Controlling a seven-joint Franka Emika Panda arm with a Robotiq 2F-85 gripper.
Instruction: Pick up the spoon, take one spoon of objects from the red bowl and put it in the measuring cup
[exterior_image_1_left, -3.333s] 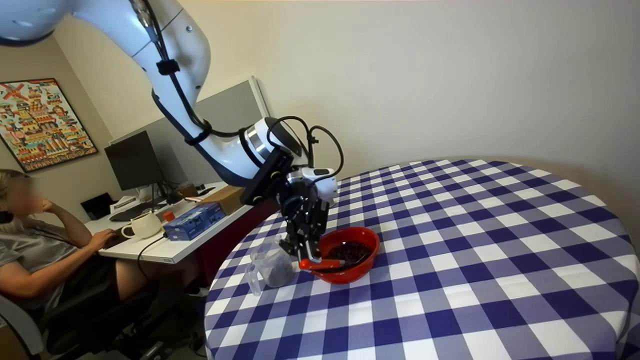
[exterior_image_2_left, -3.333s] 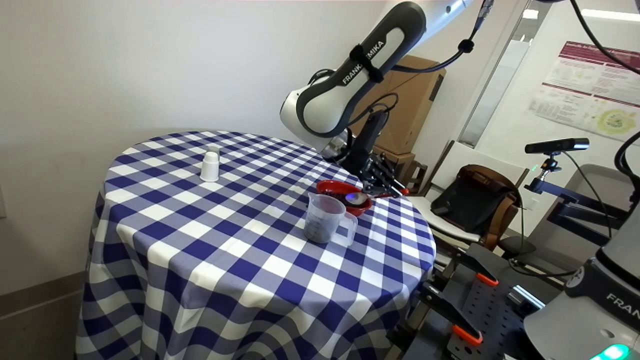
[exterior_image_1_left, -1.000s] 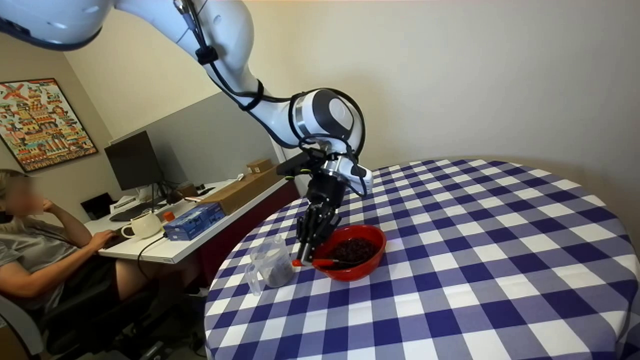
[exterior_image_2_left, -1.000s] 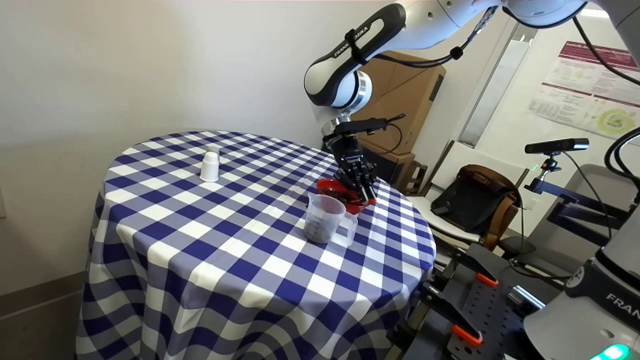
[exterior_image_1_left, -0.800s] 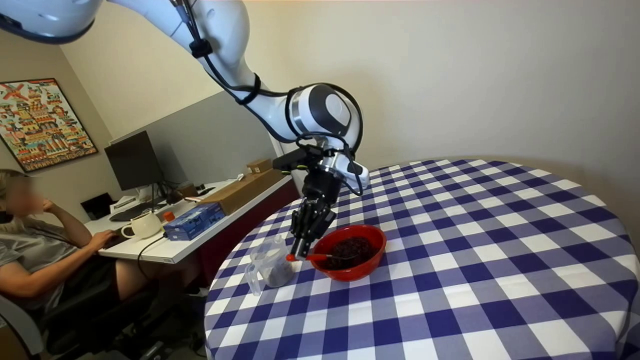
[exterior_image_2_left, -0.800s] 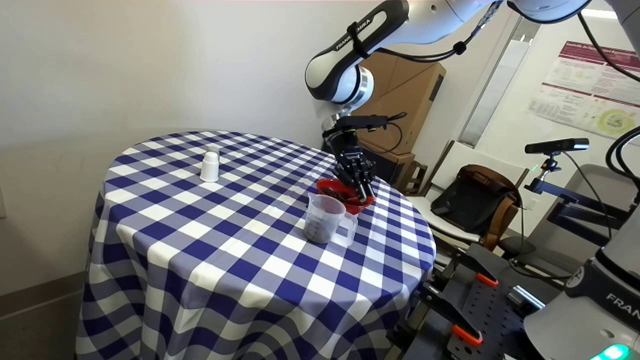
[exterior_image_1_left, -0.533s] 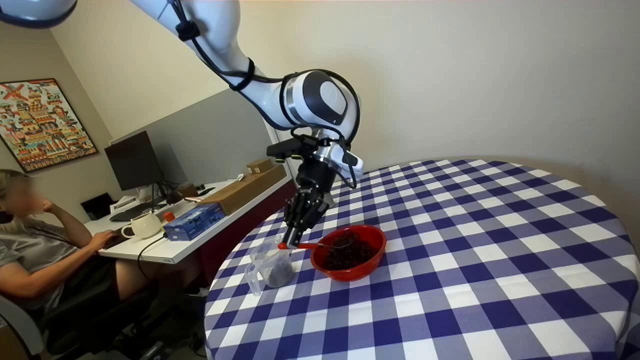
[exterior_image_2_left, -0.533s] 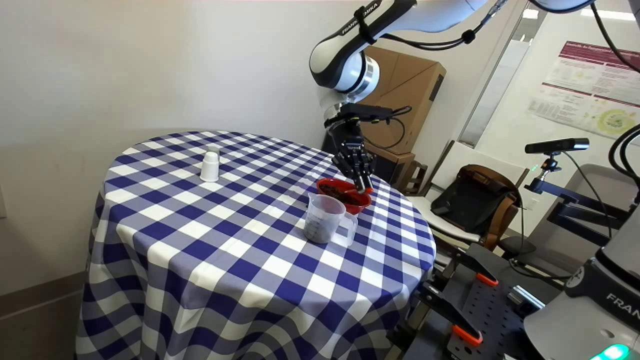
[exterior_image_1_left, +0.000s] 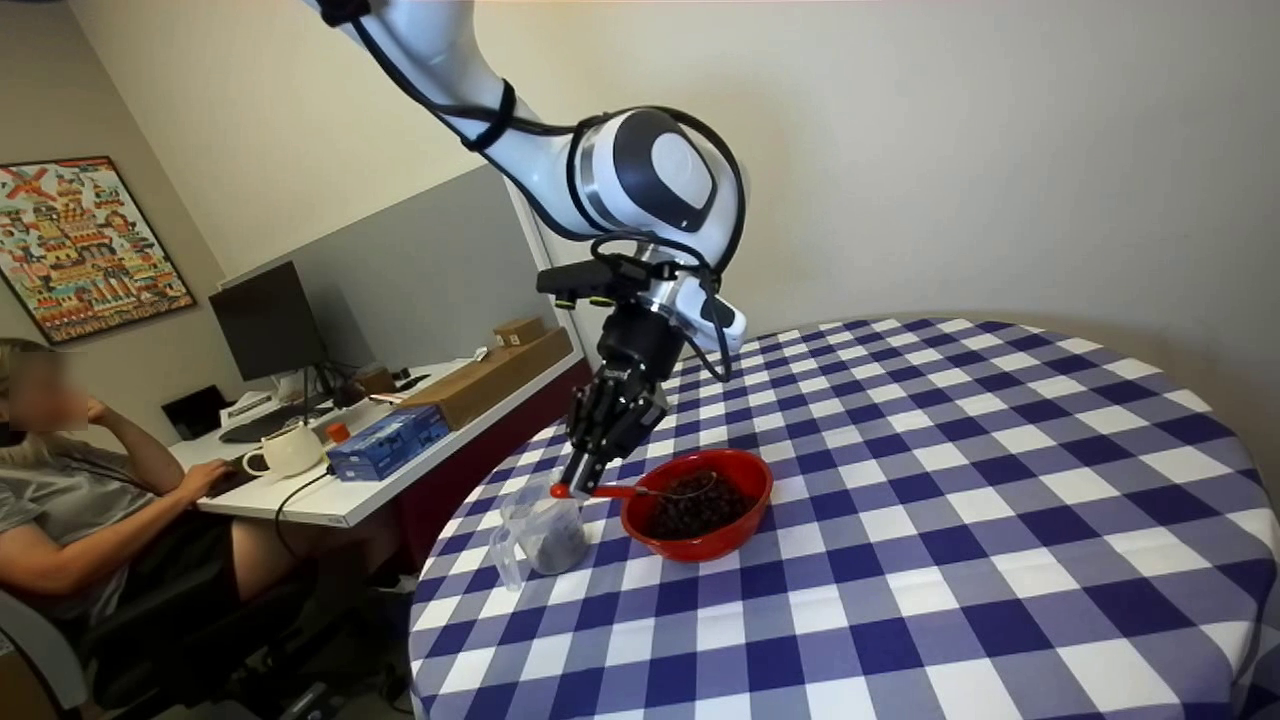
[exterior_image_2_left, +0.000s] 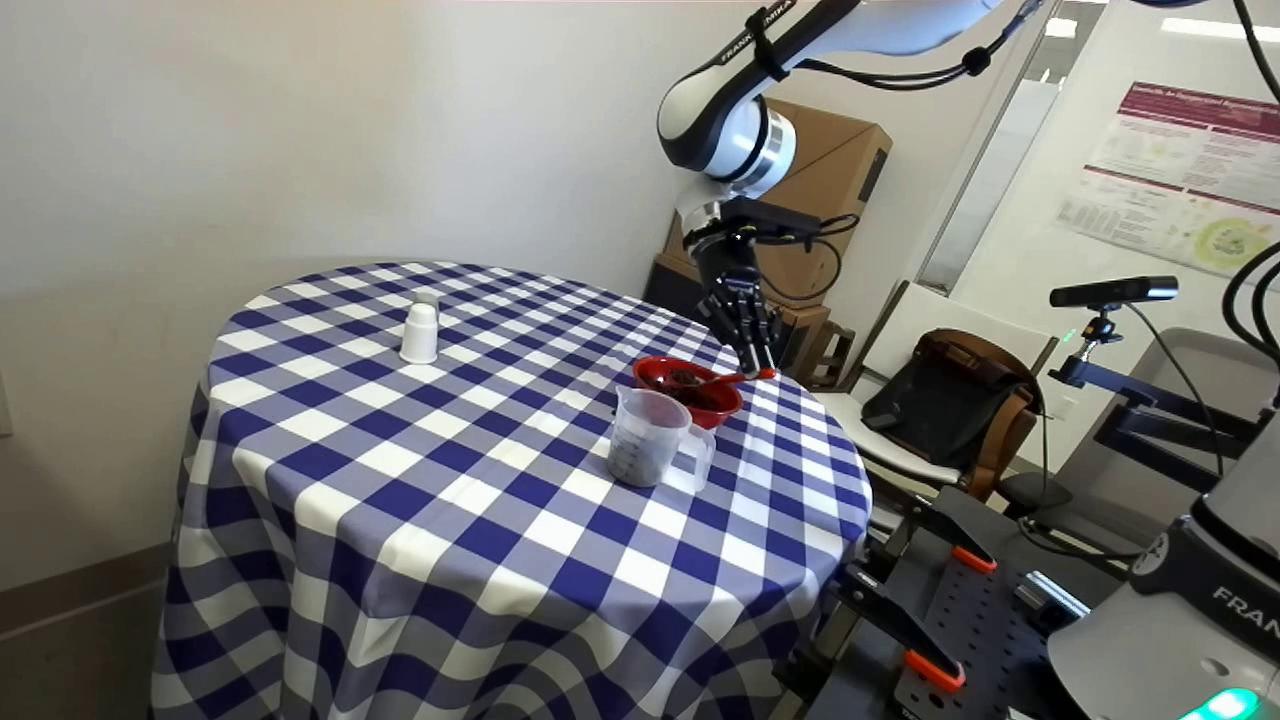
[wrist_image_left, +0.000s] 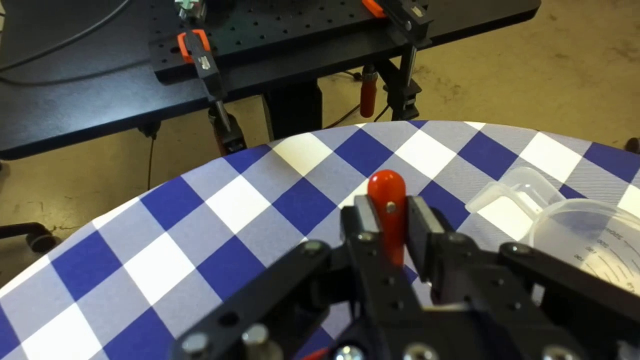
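Though evidently past picking up the spoon (exterior_image_1_left: 612, 491), not yet at the pour: judged to be at the scooping, or just at the end of it. See the gripper (wrist_image_left: 393, 220) clamped on the red handle (wrist_image_left: 388, 186) from either side, close to its free end. Note, in an exterior view, the spoon nearly level across the nine o'clock side of the red bowl (exterior_image_1_left: 700, 550), with the head (exterior_image_1_left: 692, 487) inside it over the dark pieces (exterior_image_1_left: 690, 520); hard to tell how heaped, or whether lifted clear of them. Look, in an exterior view, for the measuring cup (exterior_image_2_left: 640, 445) upright and just beside the bowl, at about seven o'clock from it; in the wrist view, for that same cup at about three o'clock from the handle. Calls next, most likely, for raising the head over the bowl's edge, keeping it level, then carrying it across to hang above the cup before any roll to tip it. Held so far back, likely to sag or twist a little under a load, so best taken slowly. As for pose, find the arm (exterior_image_1_left: 640, 190) stretched from about ten o'clock in an exterior view, bent well above the checked tablecloth (exterior_image_1_left: 900, 560), then slanted down from the bend to between six and seven o'clock.
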